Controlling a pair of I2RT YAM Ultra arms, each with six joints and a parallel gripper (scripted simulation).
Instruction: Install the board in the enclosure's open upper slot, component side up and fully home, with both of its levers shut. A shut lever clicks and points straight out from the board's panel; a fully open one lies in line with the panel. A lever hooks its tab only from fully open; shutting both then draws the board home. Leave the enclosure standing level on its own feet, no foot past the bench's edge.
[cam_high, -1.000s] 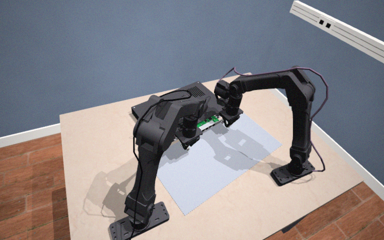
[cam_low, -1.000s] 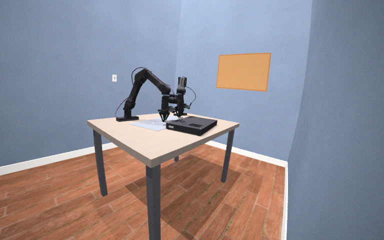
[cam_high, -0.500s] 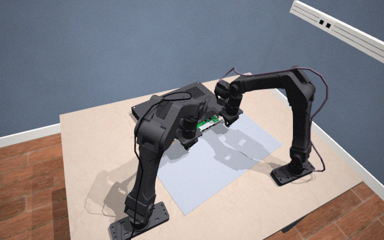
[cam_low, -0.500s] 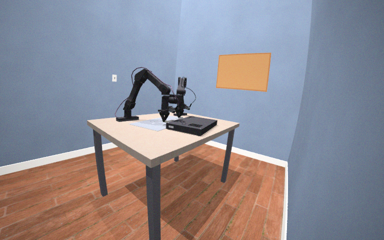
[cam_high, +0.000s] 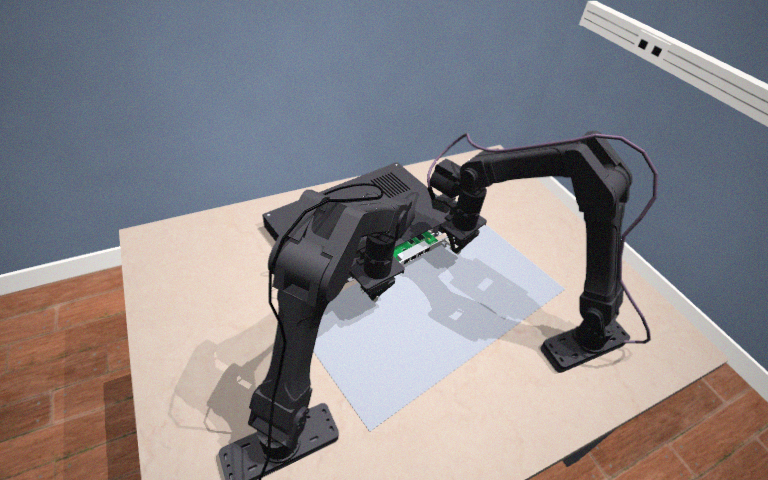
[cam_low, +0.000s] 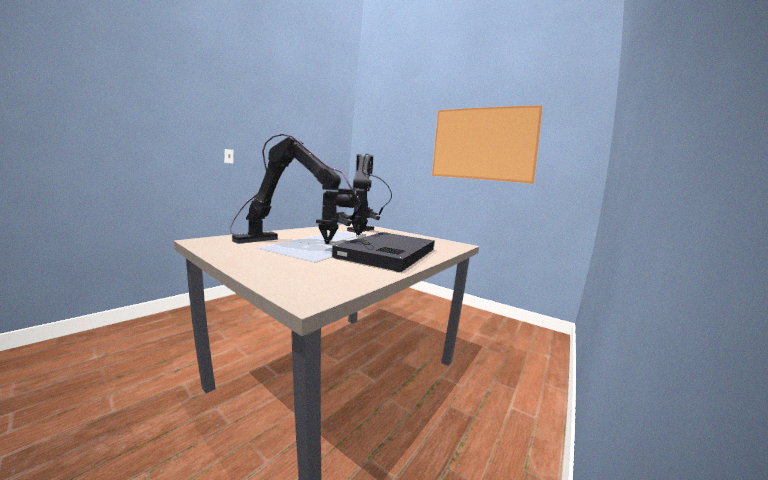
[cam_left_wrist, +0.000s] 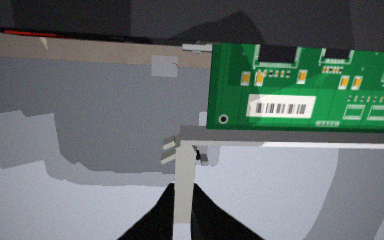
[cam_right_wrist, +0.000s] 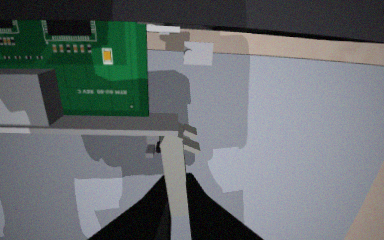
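Note:
The dark enclosure lies flat. The green board is component side up, its back part under the enclosure's front edge. A wide strip of board shows between that edge and the grey panel. The left lever and the right lever point about straight out from the panel. My left gripper is shut on the left lever. My right gripper is shut on the right lever. Tab engagement cannot be told.
A pale blue mat lies in front of the enclosure on the table. Both arms reach over the mat, and the left arm hides part of the enclosure in the top view. The table's back edge runs behind the enclosure.

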